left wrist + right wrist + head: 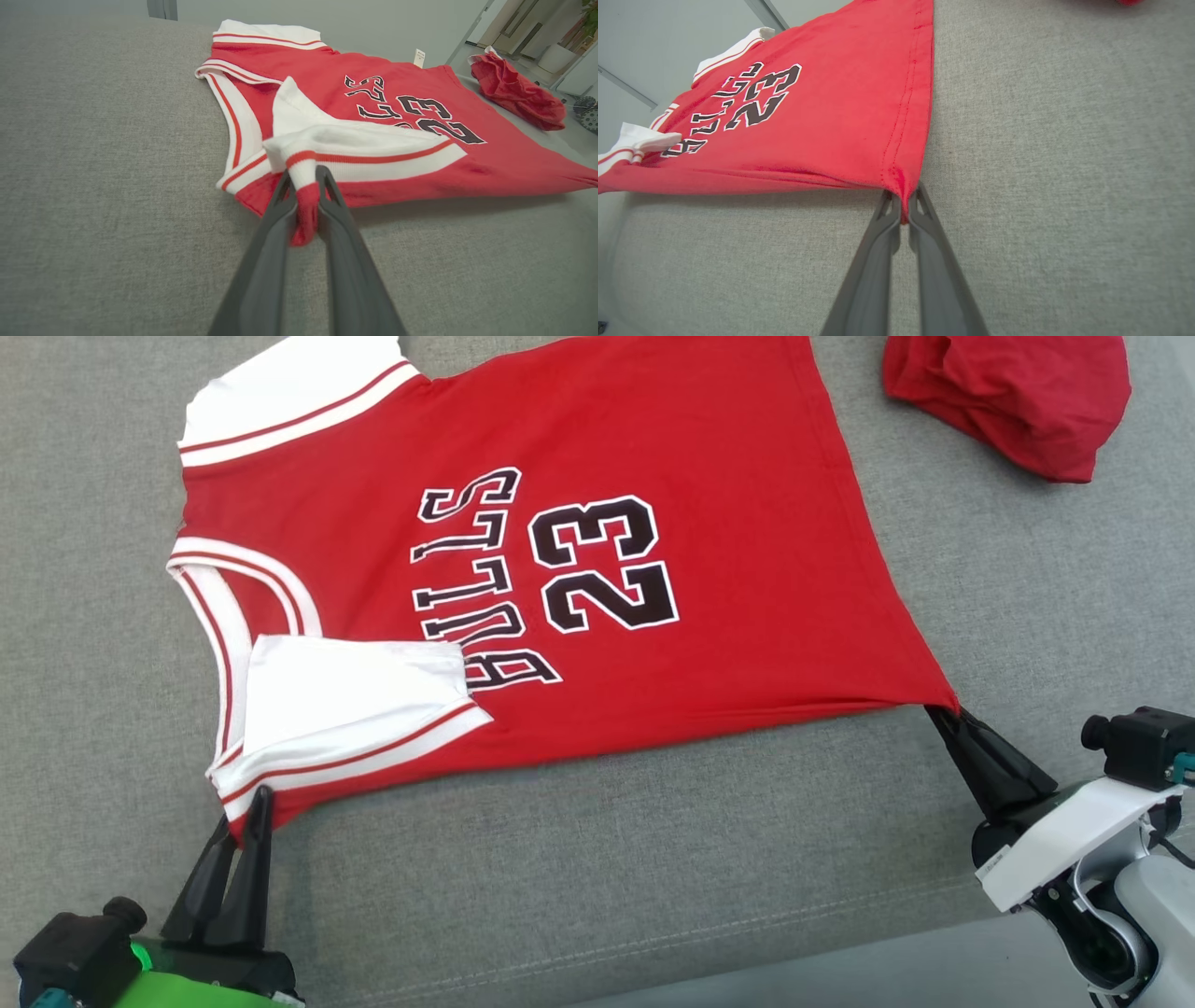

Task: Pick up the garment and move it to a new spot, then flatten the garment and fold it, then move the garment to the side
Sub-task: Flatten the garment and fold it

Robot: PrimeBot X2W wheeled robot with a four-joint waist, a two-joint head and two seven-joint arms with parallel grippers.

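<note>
- The left gripper [254, 807] is clamped on the near shoulder corner of the jersey [709, 644], with a wad of red and white cloth pinched between its fingers. The right gripper [941, 714] is closed tight on the near hem corner.
- The jersey lies spread, print up, on the grey cushion [653, 859]. Its near edge is drawn taut between the two grips and seems slightly lifted, with shadow beneath.
- Biggest risk: the right grip holds only the tip of the hem, so a harder outward pull could slip it free and drop that edge.
- Next: uneven lifting would likely drag the whole jersey and crease it.
- Smaller: the white sleeve [355, 700] is flopped over the chest, so folding now could trap it crooked.
- Least: a wide swing might snag the crumpled red cloth [1018, 401], which lies well apart at the far right.
- Pose: both arms sit low. The left fingers point up the head view, and the right fingers angle up-left.
</note>
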